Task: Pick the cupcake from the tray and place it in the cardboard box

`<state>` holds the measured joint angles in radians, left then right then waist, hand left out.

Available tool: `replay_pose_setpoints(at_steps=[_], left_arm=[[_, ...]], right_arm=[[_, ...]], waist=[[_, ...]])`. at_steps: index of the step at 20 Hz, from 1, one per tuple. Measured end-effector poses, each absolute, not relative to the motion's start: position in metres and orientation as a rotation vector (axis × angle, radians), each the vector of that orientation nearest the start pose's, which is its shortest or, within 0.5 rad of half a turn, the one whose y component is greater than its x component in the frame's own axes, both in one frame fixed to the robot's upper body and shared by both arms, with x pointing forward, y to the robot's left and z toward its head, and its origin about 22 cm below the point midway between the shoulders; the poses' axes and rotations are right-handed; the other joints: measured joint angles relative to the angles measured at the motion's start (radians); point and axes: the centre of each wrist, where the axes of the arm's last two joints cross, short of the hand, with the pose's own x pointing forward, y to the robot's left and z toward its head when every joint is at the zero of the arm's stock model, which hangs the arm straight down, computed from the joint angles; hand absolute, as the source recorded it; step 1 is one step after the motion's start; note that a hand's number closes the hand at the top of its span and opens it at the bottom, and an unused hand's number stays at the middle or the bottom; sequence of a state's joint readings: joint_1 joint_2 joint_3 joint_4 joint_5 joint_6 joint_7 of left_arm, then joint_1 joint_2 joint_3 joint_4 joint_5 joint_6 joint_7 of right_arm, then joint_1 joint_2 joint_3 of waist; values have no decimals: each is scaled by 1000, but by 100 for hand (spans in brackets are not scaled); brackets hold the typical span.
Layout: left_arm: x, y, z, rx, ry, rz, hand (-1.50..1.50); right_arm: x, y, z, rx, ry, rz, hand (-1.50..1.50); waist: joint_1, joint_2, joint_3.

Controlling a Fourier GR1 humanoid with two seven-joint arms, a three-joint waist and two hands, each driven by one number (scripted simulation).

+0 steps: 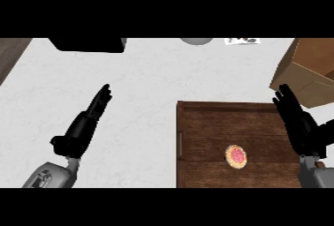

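A small cupcake (pixel 236 156) with pink icing sits on the brown wooden tray (pixel 215 123), toward its near part. The cardboard box (pixel 306 73) stands at the far right, partly cut off by the view's edge. My right hand (pixel 297 121) hovers over the tray's right edge, fingers straight and pointing away, to the right of the cupcake and apart from it. My left hand (pixel 85 123) rests open over the white counter, well left of the tray, holding nothing.
A black object (pixel 88 44) lies at the counter's far left. A grey rounded thing (pixel 195 40) and a small printed item (pixel 243 41) sit at the far edge. White counter (pixel 143 88) spreads between the left hand and the tray.
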<state>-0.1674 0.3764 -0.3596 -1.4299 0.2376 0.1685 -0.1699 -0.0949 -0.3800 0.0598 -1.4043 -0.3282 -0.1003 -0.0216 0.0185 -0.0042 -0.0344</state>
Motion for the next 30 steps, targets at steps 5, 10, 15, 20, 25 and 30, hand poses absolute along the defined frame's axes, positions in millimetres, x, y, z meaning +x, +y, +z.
replay_pose_setpoints(at_steps=[5,10,15,20,25,30], left_arm=[[263,259,-7,150,-1576,-154,0],[255,280,-22,267,-1448,-9,0],[250,283,-30,311,-1397,57,0],[252,284,-28,316,-1383,76,0],[259,279,-25,320,-1380,72,0],[261,272,-25,310,-1381,62,0]], right_arm=[[264,-303,51,-100,-1690,186,150],[250,-317,77,-392,-1765,463,-150],[209,-320,70,-563,-1845,525,-150],[181,-327,104,-675,-1773,699,-150],[170,-317,151,-699,-1628,802,-150],[162,-295,184,-692,-1491,914,-150]], waist=[[-19,-3,24],[-33,-7,24],[-40,-3,32],[-41,-1,32],[-34,1,32],[-24,3,32]])
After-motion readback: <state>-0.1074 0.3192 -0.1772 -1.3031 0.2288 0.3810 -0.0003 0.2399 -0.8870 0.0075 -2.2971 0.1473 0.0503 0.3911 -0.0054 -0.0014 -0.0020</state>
